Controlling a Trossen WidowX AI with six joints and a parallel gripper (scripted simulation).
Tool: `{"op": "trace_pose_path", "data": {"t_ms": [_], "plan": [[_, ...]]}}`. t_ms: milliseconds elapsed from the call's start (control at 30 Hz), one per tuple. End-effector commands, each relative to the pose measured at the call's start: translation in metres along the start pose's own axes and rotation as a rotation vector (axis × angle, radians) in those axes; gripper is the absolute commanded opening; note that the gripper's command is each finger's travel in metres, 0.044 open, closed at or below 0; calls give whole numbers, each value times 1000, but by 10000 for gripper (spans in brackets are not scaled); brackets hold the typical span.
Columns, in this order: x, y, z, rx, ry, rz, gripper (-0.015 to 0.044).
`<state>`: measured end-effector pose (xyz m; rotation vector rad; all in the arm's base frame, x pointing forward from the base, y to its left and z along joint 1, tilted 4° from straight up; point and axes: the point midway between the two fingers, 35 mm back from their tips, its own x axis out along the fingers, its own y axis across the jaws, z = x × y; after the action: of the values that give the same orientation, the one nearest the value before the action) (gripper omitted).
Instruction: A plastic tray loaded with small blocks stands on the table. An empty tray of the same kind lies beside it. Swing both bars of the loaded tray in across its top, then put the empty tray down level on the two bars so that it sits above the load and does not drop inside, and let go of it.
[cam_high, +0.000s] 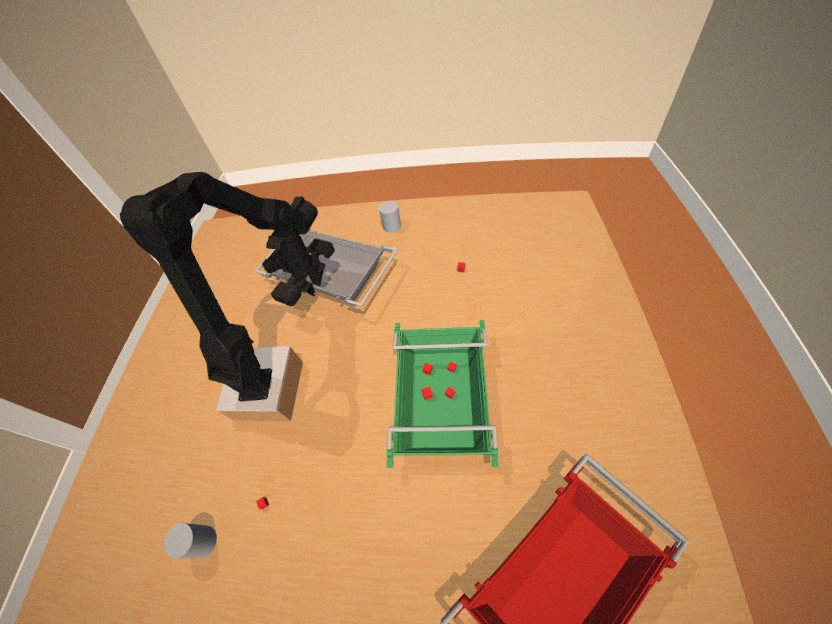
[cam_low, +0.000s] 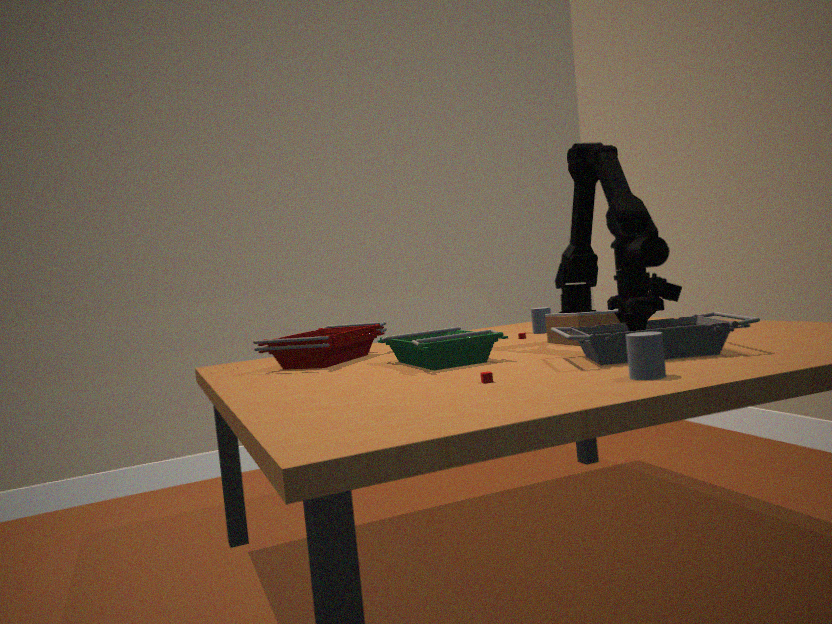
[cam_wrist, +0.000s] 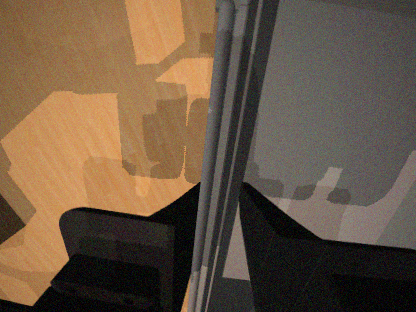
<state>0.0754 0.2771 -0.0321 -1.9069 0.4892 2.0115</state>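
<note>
The green tray (cam_high: 479, 396) (cam_low: 436, 355) holds several small red blocks (cam_high: 427, 368). Both its wire bars lie swung in across its top, one bar (cam_high: 440, 345) near the back end and one bar (cam_high: 440, 428) near the front end. The empty grey tray (cam_high: 366, 274) (cam_low: 692, 343) (cam_wrist: 325, 90) stands on the table behind it to the left, its bars swung out over its ends. My gripper (cam_high: 315, 287) (cam_low: 637, 326) (cam_wrist: 225, 186) is shut on the grey tray's long side rim, one finger inside and one outside. The fingertips' lower contact is partly hidden.
A red tray (cam_high: 571, 557) (cam_low: 315, 350) stands at the front right with its bars out. One grey cylinder (cam_high: 389, 216) (cam_low: 646, 355) stands close to the grey tray, another (cam_high: 190, 540) (cam_low: 539, 321) at the front left. Loose red cubes (cam_high: 461, 267) (cam_high: 262, 503) lie on the table.
</note>
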Motion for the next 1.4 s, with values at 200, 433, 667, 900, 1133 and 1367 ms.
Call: {"op": "trace_pose_path", "data": {"t_ms": [200, 433, 667, 900, 1133, 1367], "plan": [[-1, 2, 0, 1, -2, 10, 21], [-37, -1, 1, 1, -2, 10, 0], [-80, 1, 0, 1, -2, 10, 0], [-80, 1, 0, 1, -2, 10, 0], [-82, 0, 0, 1, -2, 10, 0], [-102, -14, 3, 1, -2, 8, 0]]}}
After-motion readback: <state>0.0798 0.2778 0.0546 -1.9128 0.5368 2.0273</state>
